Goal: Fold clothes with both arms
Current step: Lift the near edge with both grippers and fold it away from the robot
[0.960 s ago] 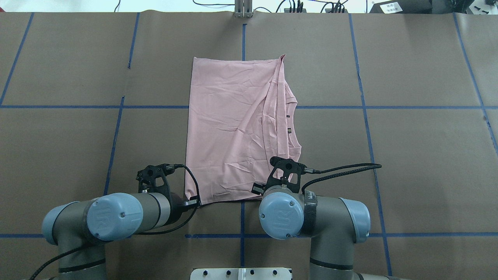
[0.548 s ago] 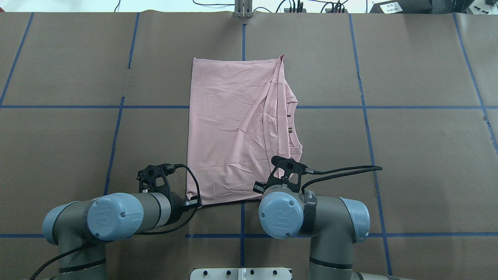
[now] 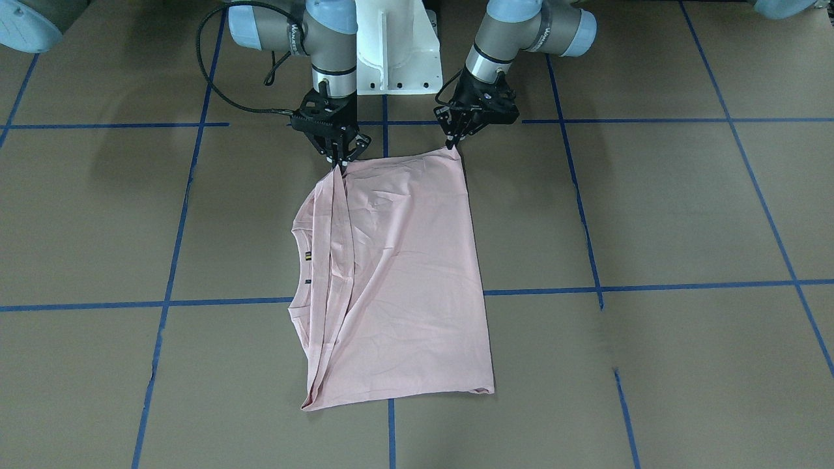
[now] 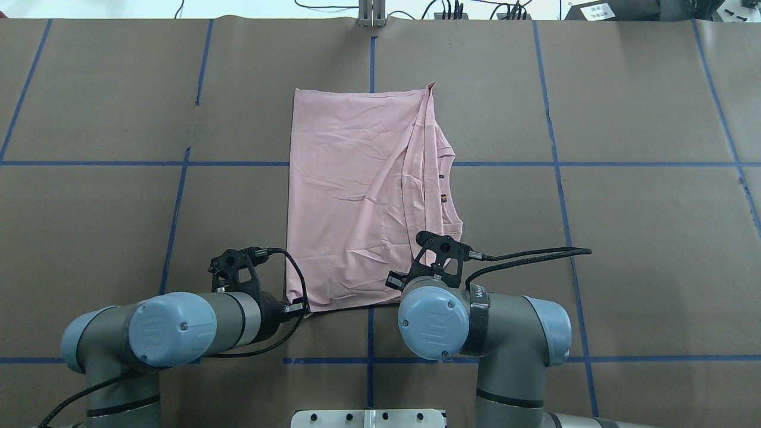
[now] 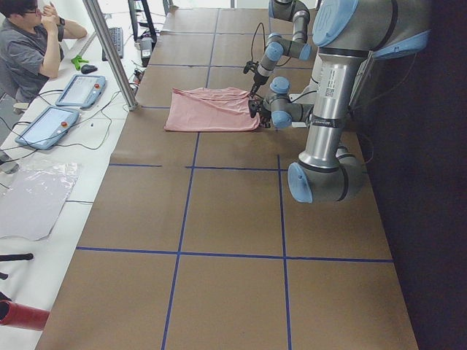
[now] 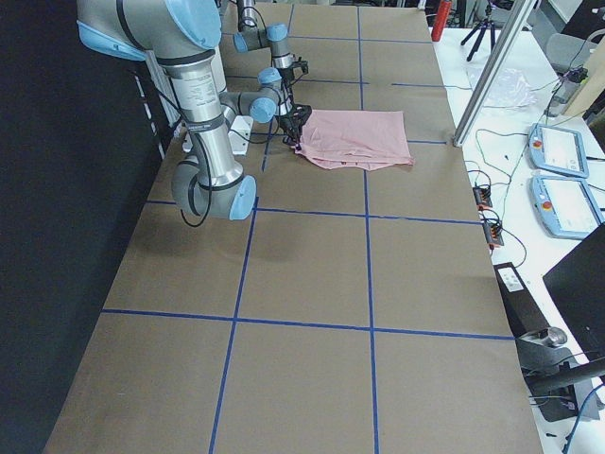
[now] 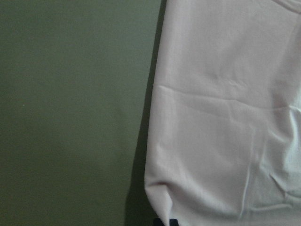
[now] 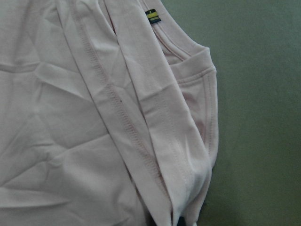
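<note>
The pale pink T-shirt (image 3: 397, 273) lies folded lengthwise on the brown table, collar side toward my right; it also shows in the overhead view (image 4: 351, 196). The print is hidden. A small striped tag (image 8: 151, 15) shows by the collar. My left gripper (image 3: 451, 144) is shut on the shirt's near corner. My right gripper (image 3: 339, 161) is shut on the other near corner, where the folded layers meet. In the overhead view both grippers show at the shirt's near edge. The wrist views show only cloth (image 7: 225, 117) and table.
Blue tape lines (image 4: 371, 59) grid the brown table cover. The white pedestal (image 3: 391, 45) stands between the arms. A black cable (image 4: 523, 258) trails right from my right wrist. An operator (image 5: 29, 44) and tablets (image 5: 80, 87) sit beyond the far edge by a metal post (image 5: 109, 51).
The right arm has shifted slightly forward and right. The shirt's near edge has drawn in a little at the left corner. The left arm has barely moved.
</note>
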{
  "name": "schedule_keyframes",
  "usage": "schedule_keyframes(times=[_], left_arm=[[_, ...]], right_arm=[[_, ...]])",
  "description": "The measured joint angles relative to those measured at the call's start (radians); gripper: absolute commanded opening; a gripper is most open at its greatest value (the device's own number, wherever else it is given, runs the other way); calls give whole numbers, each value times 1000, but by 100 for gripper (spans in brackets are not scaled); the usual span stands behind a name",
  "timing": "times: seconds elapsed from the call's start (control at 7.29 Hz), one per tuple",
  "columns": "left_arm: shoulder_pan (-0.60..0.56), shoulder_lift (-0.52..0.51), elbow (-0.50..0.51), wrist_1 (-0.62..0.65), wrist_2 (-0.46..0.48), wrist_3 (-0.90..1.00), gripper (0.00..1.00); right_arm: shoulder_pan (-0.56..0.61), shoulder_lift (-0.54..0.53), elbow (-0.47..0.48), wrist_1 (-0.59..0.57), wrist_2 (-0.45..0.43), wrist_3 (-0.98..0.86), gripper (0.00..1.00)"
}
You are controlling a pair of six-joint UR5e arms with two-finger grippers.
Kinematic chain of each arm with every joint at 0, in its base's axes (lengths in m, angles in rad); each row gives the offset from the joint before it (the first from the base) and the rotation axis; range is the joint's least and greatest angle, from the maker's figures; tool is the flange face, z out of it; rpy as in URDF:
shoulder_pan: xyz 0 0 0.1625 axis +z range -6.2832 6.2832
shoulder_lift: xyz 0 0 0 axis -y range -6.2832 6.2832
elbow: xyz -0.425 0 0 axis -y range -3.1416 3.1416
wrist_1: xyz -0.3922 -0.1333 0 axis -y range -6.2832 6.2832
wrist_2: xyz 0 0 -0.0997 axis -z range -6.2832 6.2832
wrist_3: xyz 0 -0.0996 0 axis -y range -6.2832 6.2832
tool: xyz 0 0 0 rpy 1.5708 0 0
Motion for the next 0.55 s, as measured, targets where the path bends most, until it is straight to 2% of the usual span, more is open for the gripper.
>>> schedule_keyframes(times=[0.14, 0.55], left_arm=[[-2, 0, -77, 75, -15, 14, 0], [-2, -22, -393, 407, -98, 26, 0]], right_arm=[[3, -4, 71, -46, 4, -2, 0], [-27, 1, 433, -379, 54, 4, 0]])
